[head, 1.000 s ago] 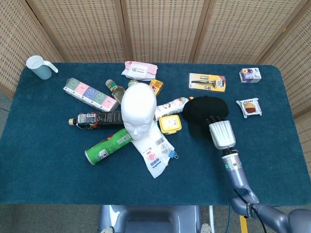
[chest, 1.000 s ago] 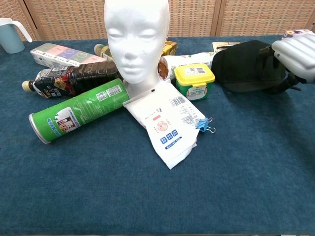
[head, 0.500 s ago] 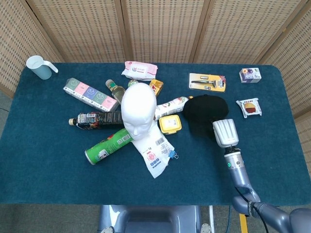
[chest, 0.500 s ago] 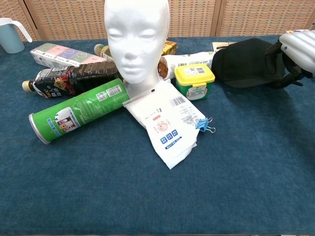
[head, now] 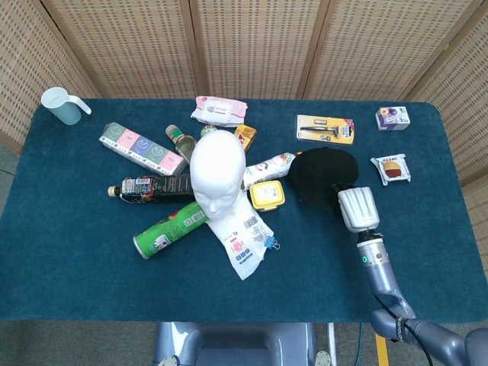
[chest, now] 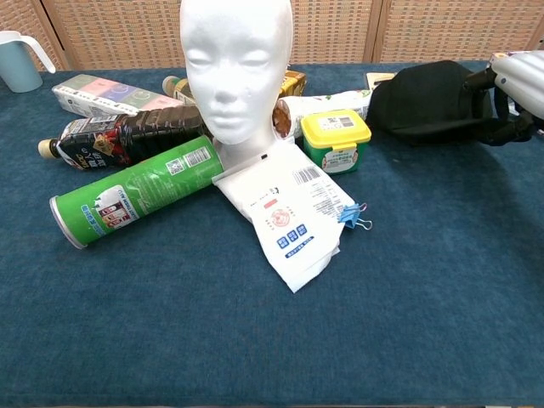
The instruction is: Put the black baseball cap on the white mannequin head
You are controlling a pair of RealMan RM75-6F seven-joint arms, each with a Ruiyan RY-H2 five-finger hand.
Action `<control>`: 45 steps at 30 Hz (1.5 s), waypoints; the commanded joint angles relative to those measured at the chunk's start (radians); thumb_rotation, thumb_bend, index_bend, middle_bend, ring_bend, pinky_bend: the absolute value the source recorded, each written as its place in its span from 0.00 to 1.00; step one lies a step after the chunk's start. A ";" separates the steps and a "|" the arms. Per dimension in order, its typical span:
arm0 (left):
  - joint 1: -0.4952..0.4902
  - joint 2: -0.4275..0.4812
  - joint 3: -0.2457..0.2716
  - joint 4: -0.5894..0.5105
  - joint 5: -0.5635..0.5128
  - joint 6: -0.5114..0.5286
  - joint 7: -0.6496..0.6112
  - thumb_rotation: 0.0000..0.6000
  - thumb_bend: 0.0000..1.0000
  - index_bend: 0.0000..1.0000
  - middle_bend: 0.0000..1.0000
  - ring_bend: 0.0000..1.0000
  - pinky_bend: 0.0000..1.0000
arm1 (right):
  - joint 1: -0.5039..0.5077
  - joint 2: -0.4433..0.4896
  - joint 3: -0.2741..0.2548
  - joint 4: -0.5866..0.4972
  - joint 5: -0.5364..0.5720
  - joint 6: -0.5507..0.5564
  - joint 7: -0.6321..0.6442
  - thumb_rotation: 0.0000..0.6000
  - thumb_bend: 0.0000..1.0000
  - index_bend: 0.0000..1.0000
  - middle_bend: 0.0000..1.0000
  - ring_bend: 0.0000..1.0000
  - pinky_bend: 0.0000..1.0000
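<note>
The right hand gripped the near right edge of the black baseball cap, its dark fingers curled over the cap fabric. In the chest view the cap appeared raised slightly off the table. The white mannequin head stood upright well to the left of the hand, bare. A yellow-lidded container lay between the hand and the mannequin head, just left of the cap. A white printed pouch with a blue binder clip lay left of the hand, nearer the robot. The left hand did not appear in either view.
</note>
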 commanded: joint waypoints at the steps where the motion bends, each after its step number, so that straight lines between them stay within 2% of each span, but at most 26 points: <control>1: 0.000 -0.002 -0.001 0.002 0.001 0.001 -0.003 1.00 0.35 0.55 0.41 0.29 0.33 | 0.001 -0.001 0.000 0.006 -0.010 0.021 0.017 1.00 0.77 0.54 0.55 0.66 0.79; 9: -0.004 -0.005 -0.002 0.004 0.003 -0.005 -0.003 1.00 0.35 0.55 0.42 0.29 0.33 | -0.007 0.006 0.016 -0.005 -0.022 0.086 0.063 1.00 0.85 0.56 0.57 0.68 0.83; 26: -0.011 -0.009 -0.002 -0.010 0.014 -0.014 0.012 1.00 0.35 0.55 0.41 0.29 0.33 | -0.006 0.028 0.045 0.018 -0.178 0.366 0.204 1.00 0.85 0.57 0.57 0.69 0.84; 37: -0.019 -0.015 -0.001 -0.015 0.019 -0.025 0.021 1.00 0.35 0.55 0.42 0.29 0.33 | 0.027 0.069 0.099 -0.064 -0.220 0.460 0.208 1.00 0.85 0.57 0.57 0.69 0.84; 45: -0.020 -0.019 0.000 -0.012 0.018 -0.029 0.021 1.00 0.35 0.55 0.41 0.29 0.33 | 0.071 0.066 0.133 -0.105 -0.230 0.470 0.192 1.00 0.85 0.57 0.58 0.69 0.84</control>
